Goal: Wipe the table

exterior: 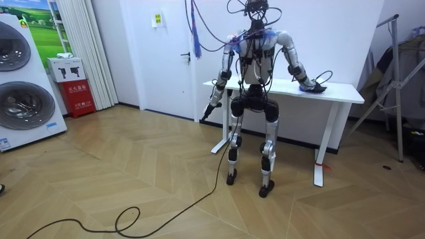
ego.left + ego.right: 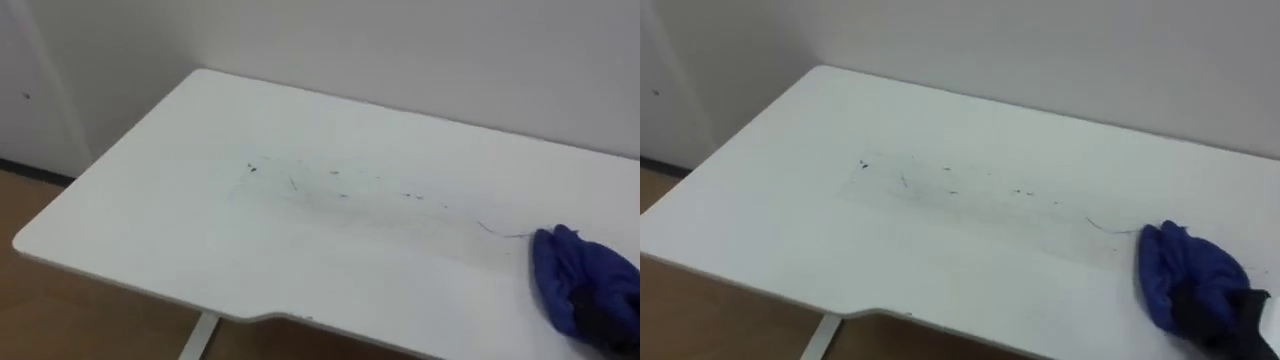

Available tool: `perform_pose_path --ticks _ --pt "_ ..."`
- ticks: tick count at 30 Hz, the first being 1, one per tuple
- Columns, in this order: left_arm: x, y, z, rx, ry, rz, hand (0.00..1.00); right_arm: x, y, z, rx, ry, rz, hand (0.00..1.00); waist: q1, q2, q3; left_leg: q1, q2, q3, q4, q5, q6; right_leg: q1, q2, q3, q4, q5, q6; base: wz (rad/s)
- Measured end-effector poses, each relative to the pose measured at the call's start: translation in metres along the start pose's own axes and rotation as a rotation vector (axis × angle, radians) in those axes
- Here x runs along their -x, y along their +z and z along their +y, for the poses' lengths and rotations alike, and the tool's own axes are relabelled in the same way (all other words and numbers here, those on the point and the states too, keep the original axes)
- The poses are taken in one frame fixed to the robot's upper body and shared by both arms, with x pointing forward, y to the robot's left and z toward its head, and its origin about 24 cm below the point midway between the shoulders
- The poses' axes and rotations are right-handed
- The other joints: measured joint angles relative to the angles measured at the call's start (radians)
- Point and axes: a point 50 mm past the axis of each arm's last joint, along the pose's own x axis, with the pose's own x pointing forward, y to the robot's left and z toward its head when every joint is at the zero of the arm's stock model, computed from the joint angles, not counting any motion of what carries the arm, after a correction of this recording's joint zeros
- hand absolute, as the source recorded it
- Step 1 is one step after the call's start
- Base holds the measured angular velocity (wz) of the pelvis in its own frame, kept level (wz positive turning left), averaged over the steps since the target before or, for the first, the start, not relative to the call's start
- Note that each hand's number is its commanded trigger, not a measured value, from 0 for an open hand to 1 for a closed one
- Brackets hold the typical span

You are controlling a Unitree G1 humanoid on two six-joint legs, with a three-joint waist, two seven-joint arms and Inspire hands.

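Observation:
A white table carries a trail of thin dark marks across its middle, running toward the right. At the right end of that trail lies a bunched blue cloth. My right hand shows as dark fingers at the cloth's lower right, curled into its folds. In the room view I stand at the table's long front edge, right arm stretched out to the cloth. My left hand hangs low beside the table's left end.
A white wall runs right behind the table's far edge. Wooden floor shows past the left and front edges, with a white table leg below. Across the room stand a washing machine and a metal stand.

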Motion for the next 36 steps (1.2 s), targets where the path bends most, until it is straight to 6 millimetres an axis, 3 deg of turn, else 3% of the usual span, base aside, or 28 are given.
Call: perform_pose_path --ticks 3,5,6,7,8,10,11,13,15,16,17,20,21,23,27,28,31,33,36 --pt "0.001 0.002 -0.010 0.018 -0.015 0.023 0.00 -0.015 0.027 0.005 -0.004 0.029 0.026 1.00 0.040 0.000 0.0025 0.000 0.012 0.035 -0.002 0.002 0.000 -0.027 0.006 0.035 0.012 0.007 -0.002 -0.41" --pt "0.003 -0.005 -0.014 0.010 -0.028 0.055 0.00 -0.024 0.070 0.019 0.011 0.090 -0.006 1.00 0.096 -0.001 0.0057 -0.006 0.016 0.032 -0.008 0.003 -0.001 -0.062 0.017 0.053 0.019 0.018 -0.011 -0.58" --pt "0.004 -0.006 -0.015 0.003 -0.033 0.063 0.00 -0.027 0.086 0.022 0.020 0.110 -0.039 1.00 0.103 -0.001 0.0062 -0.012 0.016 0.024 -0.007 0.003 -0.001 -0.070 0.019 0.052 0.023 0.021 -0.015 -0.31" --pt "0.004 -0.007 -0.017 -0.004 -0.045 0.074 0.00 -0.030 0.121 0.028 0.037 0.156 -0.128 1.00 0.118 -0.002 0.0121 -0.023 0.016 0.011 -0.008 0.006 -0.003 -0.086 0.023 0.049 0.034 0.022 -0.020 -0.06" --pt "0.004 -0.007 -0.018 -0.004 -0.049 0.077 0.00 -0.030 0.140 0.030 0.052 0.171 -0.183 1.00 0.127 -0.001 0.0170 -0.027 0.016 0.007 -0.011 0.009 -0.004 -0.090 0.025 0.049 0.033 0.022 -0.022 0.12" --pt "0.004 -0.006 -0.018 -0.004 -0.064 0.078 0.00 -0.028 0.200 0.027 0.090 0.191 -0.378 1.00 0.155 -0.005 0.0348 -0.043 0.014 -0.033 -0.015 0.021 -0.003 -0.097 0.030 0.031 0.030 0.018 -0.028 0.46" --pt "0.005 -0.007 -0.017 -0.005 -0.061 0.079 0.00 -0.028 0.216 0.022 0.086 0.192 -0.424 1.00 0.186 -0.008 0.0359 -0.050 0.011 -0.052 -0.020 0.026 -0.006 -0.096 0.031 0.010 0.028 0.016 -0.030 0.57" --pt "0.008 -0.016 -0.016 -0.011 -0.065 0.098 0.00 -0.028 0.229 0.018 0.078 0.182 -0.468 1.00 0.199 -0.009 0.0366 -0.057 0.005 -0.093 -0.025 0.032 -0.006 -0.076 0.029 -0.034 0.010 0.014 -0.027 0.65" --pt "0.013 -0.032 -0.017 -0.033 -0.077 0.136 0.00 -0.028 0.216 0.023 0.096 0.196 -0.453 1.00 0.195 -0.008 0.0367 -0.052 0.003 -0.116 -0.028 0.032 -0.006 -0.053 0.029 -0.063 0.009 0.013 -0.026 0.68" --pt "0.015 -0.040 -0.016 -0.044 -0.077 0.155 0.00 -0.027 0.192 0.032 0.131 0.218 -0.403 1.00 0.187 -0.010 0.0355 -0.047 -0.001 -0.123 -0.026 0.032 -0.005 -0.035 0.027 -0.071 0.008 0.013 -0.026 0.73" --pt "0.016 -0.043 -0.016 -0.045 -0.077 0.164 0.00 -0.023 0.153 0.042 0.143 0.241 -0.322 1.00 0.175 -0.011 0.0352 -0.043 -0.005 -0.124 -0.026 0.033 -0.005 -0.020 0.024 -0.073 0.007 0.013 -0.025 0.76" --pt "0.023 -0.056 -0.022 -0.056 -0.094 0.187 0.00 -0.012 0.106 0.041 0.038 0.163 -0.296 1.00 0.111 -0.009 0.0291 -0.010 -0.028 -0.120 -0.024 0.034 -0.002 0.024 0.002 -0.077 0.005 0.005 -0.012 0.27" --pt "0.022 -0.056 -0.021 -0.051 -0.088 0.188 0.00 -0.010 0.098 0.039 0.034 0.146 -0.283 1.00 0.093 -0.012 0.0258 -0.006 -0.031 -0.119 -0.024 0.034 -0.002 0.031 0.000 -0.080 0.000 0.005 -0.012 0.00" --pt "0.018 -0.051 -0.011 -0.049 -0.047 0.166 0.00 -0.004 0.059 0.029 0.030 0.077 -0.200 1.00 0.047 -0.017 0.0071 0.005 -0.038 -0.092 -0.027 0.033 -0.001 0.040 -0.010 -0.082 0.001 0.001 -0.006 -0.07" --pt "0.010 -0.027 0.003 -0.073 0.012 0.057 0.00 0.004 0.019 0.014 0.045 -0.004 -0.114 1.00 0.017 -0.006 -0.0038 0.023 -0.037 -0.050 -0.025 0.021 0.017 0.040 -0.013 -0.060 -0.003 0.002 -0.005 -0.39" --pt "0.007 -0.019 0.004 -0.062 0.017 0.036 0.00 0.003 0.014 0.009 0.040 -0.018 -0.095 1.00 0.007 0.002 -0.0086 0.021 -0.034 -0.047 -0.024 0.008 0.022 0.035 -0.013 -0.064 -0.004 -0.001 0.001 -0.42" --pt "0.003 -0.004 0.004 -0.043 0.019 -0.001 0.00 0.001 0.010 0.006 0.051 -0.015 -0.066 1.00 0.005 0.011 -0.0106 0.020 -0.029 -0.029 -0.017 -0.013 0.028 0.033 -0.013 -0.080 -0.003 -0.002 0.014 -0.33" --pt "0.002 0.000 -0.001 -0.029 0.008 -0.001 0.00 -0.005 0.021 0.008 0.040 0.001 -0.057 1.00 0.007 0.018 -0.0093 0.021 -0.021 -0.013 -0.008 -0.018 0.022 0.030 -0.007 -0.065 -0.003 0.004 0.011 -0.34" --pt "0.003 0.001 -0.013 -0.026 -0.034 0.016 0.00 -0.015 0.049 0.016 0.047 0.041 -0.049 1.00 0.051 0.024 -0.0027 0.029 -0.006 0.000 -0.008 -0.016 0.017 0.009 0.012 -0.028 0.007 0.018 -0.009 -0.53"
